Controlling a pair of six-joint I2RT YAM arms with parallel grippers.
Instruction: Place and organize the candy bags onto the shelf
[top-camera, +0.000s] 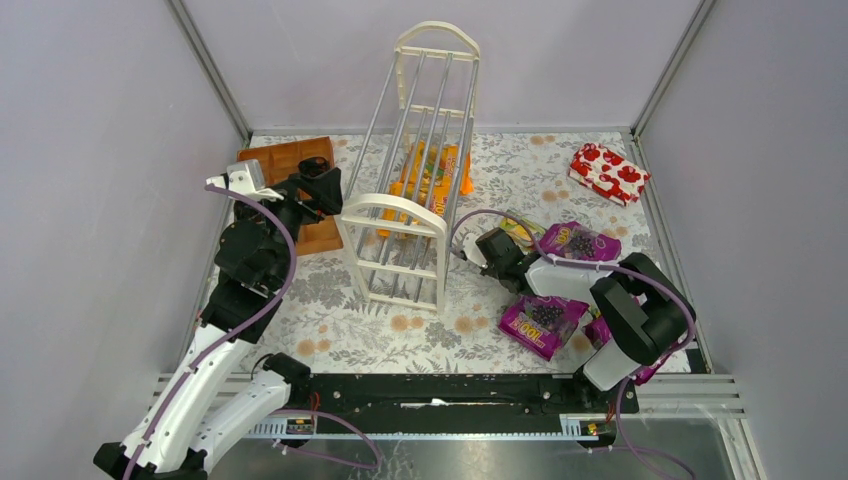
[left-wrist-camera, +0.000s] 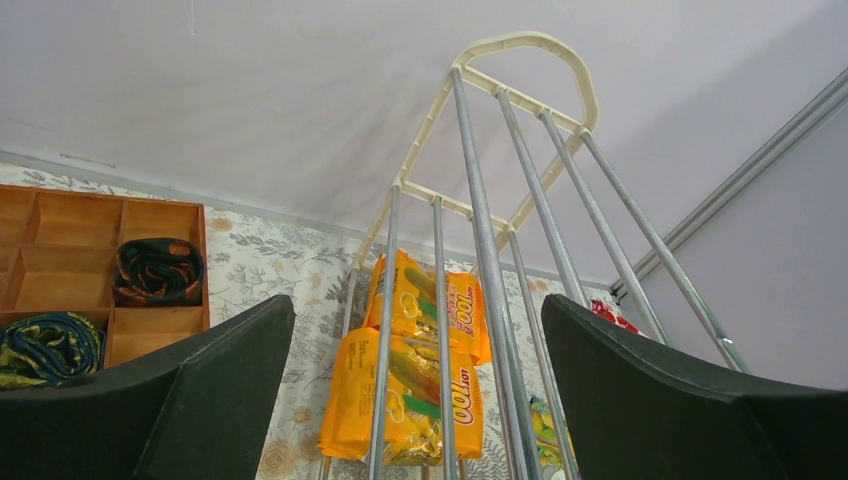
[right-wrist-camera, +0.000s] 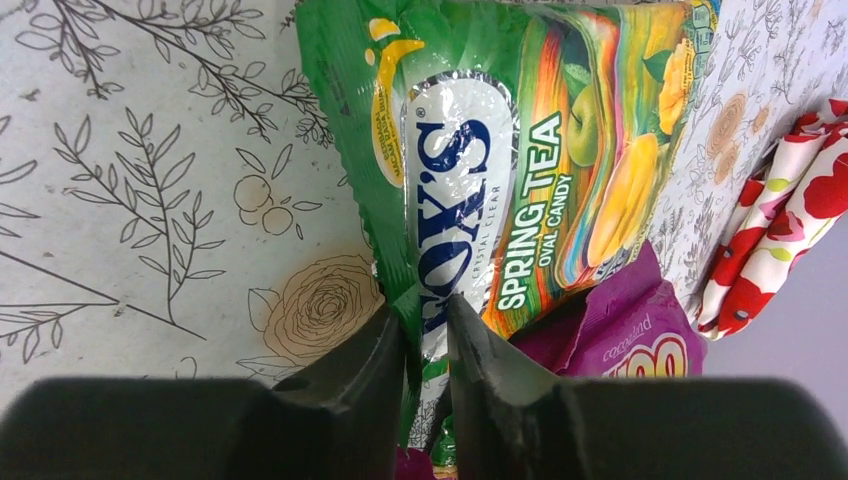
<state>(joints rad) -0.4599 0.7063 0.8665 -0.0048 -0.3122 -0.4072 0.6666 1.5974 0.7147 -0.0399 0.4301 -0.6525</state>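
The right hand (right-wrist-camera: 425, 340) is closed on the lower edge of the green FOX'S bag (right-wrist-camera: 520, 150), its two fingers pinching the foil just beside the white label. That bag lies flat on the table (top-camera: 340, 330) to the right of the shelf (top-camera: 395, 215), near its front arched frame. One purple bag (top-camera: 577, 241) lies farther right of the shelf, partly under the green one's edge. Another purple bag (top-camera: 543, 325) sits right of the shelf and nearer the arm bases. Two orange-yellow bags (left-wrist-camera: 410, 400) rest inside the shelf among its silver rods, one overlapping the other. The left hand (left-wrist-camera: 415, 320) hangs just left of the shelf, pointing at the rods, its fingers spread wide with nothing between them. The wooden tray (top-camera: 290, 160) lies left of the shelf, below that hand. A folded red-and-white cloth (top-camera: 608, 172) lies well right of the shelf, toward the back wall.
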